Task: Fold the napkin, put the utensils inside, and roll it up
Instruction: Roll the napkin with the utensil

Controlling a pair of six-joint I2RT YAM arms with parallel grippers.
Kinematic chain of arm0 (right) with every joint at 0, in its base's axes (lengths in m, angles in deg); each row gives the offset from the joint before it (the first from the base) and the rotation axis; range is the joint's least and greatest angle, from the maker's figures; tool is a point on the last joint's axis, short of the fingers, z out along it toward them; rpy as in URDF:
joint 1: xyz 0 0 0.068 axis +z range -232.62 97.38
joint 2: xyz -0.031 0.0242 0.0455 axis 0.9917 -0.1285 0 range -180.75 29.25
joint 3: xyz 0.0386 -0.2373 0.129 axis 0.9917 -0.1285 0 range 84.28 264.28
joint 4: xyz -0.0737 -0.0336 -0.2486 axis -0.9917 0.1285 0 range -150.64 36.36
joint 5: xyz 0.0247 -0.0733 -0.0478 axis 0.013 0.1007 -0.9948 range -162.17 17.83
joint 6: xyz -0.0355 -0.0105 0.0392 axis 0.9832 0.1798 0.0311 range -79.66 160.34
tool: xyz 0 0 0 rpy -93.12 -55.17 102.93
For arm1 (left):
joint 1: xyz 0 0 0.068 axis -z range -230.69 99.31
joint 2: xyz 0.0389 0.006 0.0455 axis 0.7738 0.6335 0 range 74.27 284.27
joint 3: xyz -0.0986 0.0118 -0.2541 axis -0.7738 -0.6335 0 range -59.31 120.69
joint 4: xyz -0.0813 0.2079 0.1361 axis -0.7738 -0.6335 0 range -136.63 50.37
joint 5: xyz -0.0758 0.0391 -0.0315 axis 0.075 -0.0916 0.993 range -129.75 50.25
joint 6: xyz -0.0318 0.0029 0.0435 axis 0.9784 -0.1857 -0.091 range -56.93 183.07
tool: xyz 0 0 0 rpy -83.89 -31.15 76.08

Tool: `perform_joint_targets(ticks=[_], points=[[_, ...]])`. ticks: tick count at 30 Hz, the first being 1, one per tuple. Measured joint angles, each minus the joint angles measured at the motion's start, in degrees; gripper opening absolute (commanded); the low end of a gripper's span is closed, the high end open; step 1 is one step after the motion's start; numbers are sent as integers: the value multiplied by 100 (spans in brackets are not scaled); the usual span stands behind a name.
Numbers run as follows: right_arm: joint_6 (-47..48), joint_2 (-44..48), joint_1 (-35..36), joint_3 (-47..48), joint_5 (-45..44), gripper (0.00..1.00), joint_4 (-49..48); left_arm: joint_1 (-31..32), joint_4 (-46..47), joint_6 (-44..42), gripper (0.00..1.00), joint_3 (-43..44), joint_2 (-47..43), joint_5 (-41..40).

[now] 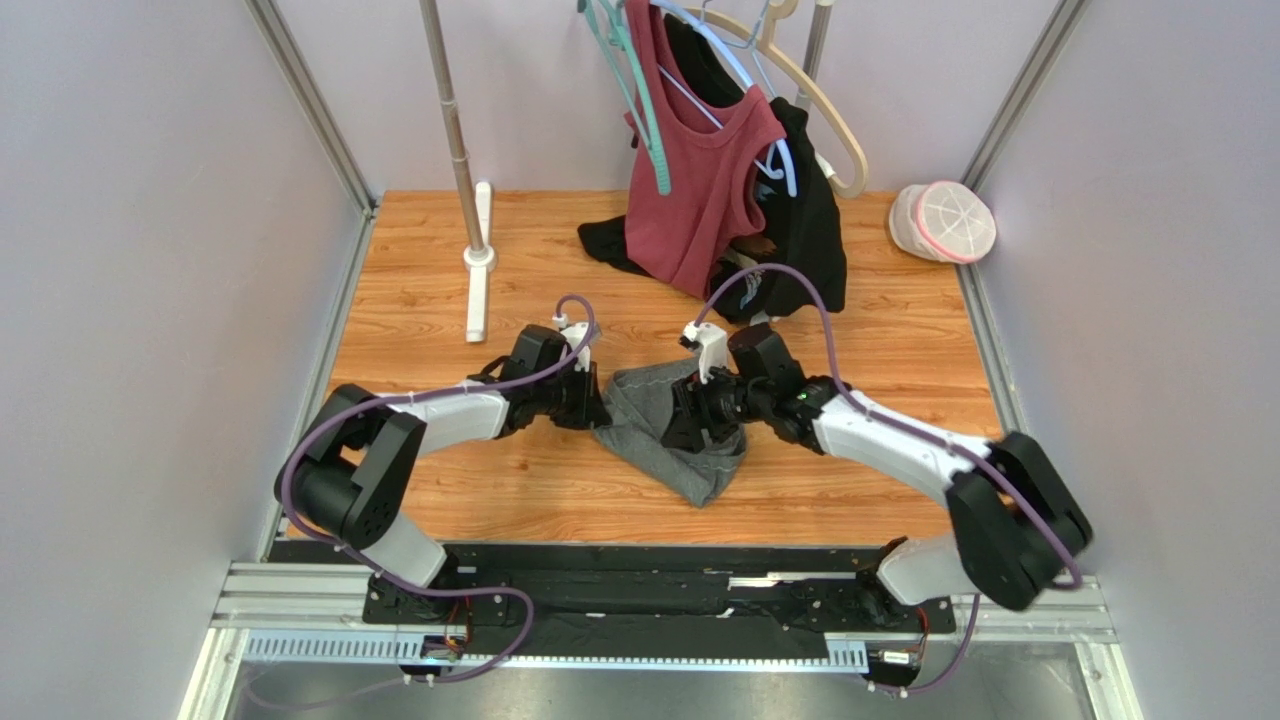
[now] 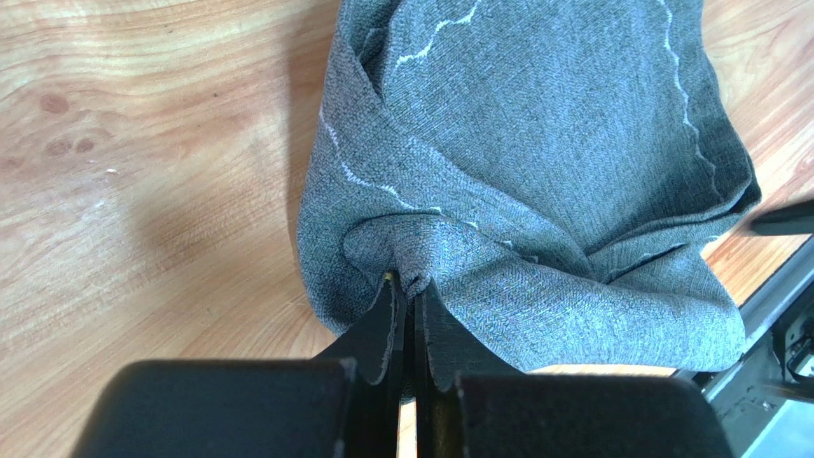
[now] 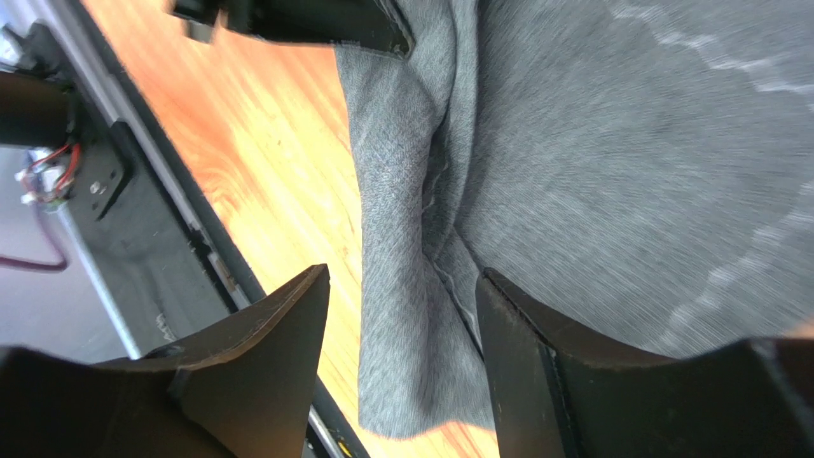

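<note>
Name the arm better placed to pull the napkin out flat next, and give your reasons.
Left, probably. The left hand is shut on a bunched fold of the napkin, so it can pull at once. The right hand stands open over a crease, gripping nothing.

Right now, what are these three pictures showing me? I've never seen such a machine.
Two robot arms are bolted to a wooden table. One picture looks down from above; the other two come from cameras on each arm's wrist. A grey napkin lies crumpled between the arms. The left gripper is shut, pinching a fold of it. The right gripper stands open with cloth between its fingers. Clothes hang behind.
</note>
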Motion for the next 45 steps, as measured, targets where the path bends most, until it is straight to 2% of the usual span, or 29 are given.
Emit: perform_joint_targets(ticks=[5, 15, 21, 27, 35, 42, 45], points=[[74, 964, 640, -50, -1222, 62, 533, -4, -289, -31, 0, 199, 87, 28], [-378, 1003, 1399, -614, -2022, 62, 1217, -4, -442, -46, 0, 267, 107, 26], [-479, 914, 1602, -658, -2173, 61, 1217, -4, -553, -57, 0, 317, 107, 26], [-555, 708, 1738, -658, -2221, 48, 1211, -4, -623, -63, 0, 337, 107, 22], [-654, 345, 1731, -621, -2223, 48, 1180, -4, -802, -70, 0, 417, 107, -9], [-780, 0, 1537, -400, -1943, 29, 1152, -24, -966, -151, 0, 507, 127, -59], [-807, -37, 1327, -398, -1528, 28, 1123, -24, -1038, -195, 0, 544, 133, -68]])
